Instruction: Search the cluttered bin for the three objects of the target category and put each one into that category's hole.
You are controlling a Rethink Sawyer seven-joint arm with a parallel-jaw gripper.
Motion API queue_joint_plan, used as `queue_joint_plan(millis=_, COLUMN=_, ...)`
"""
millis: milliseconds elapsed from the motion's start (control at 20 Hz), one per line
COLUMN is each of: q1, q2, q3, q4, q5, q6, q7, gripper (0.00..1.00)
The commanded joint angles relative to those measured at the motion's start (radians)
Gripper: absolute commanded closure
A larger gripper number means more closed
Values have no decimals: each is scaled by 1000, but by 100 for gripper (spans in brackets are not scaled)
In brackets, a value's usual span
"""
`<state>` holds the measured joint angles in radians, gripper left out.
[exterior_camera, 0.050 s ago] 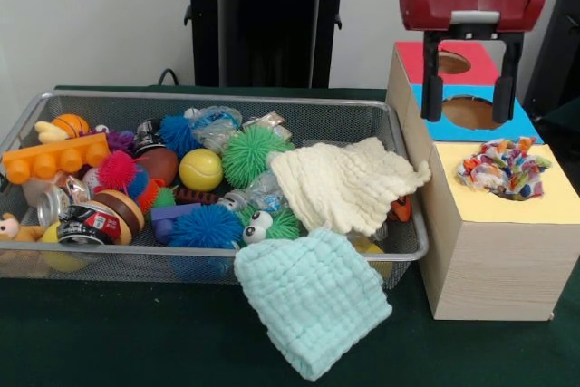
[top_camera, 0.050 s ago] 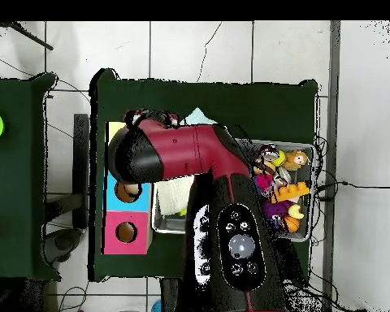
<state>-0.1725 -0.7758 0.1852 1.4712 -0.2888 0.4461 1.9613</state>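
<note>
My gripper hangs open and empty over the yellow section of the wooden box, well above it. A multicoloured cloth sits stuffed in the yellow section's hole. A cream cloth lies in the right end of the wire bin. A pale teal cloth drapes over the bin's front rim onto the table. In the overhead view the arm covers the gripper and part of the box.
The bin's left half holds spiky balls, a yellow ball, an orange block, cans and other toys. The box's red section has a hole at the back. Toys show beside the arm in the overhead view.
</note>
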Motion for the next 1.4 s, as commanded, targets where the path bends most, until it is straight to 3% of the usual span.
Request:
queue_joint_plan(millis=50, q1=49, q2=76, q3=27, q4=84, q5=-112, q6=-72, q7=-15, gripper=0)
queue_joint_plan(millis=450, q1=136, q2=110, q3=-54, q4=47, q5=-131, q6=-117, q7=81, gripper=0)
queue_joint_plan(millis=500, q1=141, q2=110, q3=-59, q4=48, q5=-126, q6=-121, q7=81, gripper=100)
queue_joint_plan(millis=1050, q1=130, q2=98, q3=-41, q4=67, q5=-104, q6=-123, q7=72, gripper=100)
queue_joint_plan(millis=1400, q1=90, q2=87, q3=9, q4=108, q5=-86, q6=-143, q7=60, gripper=100)
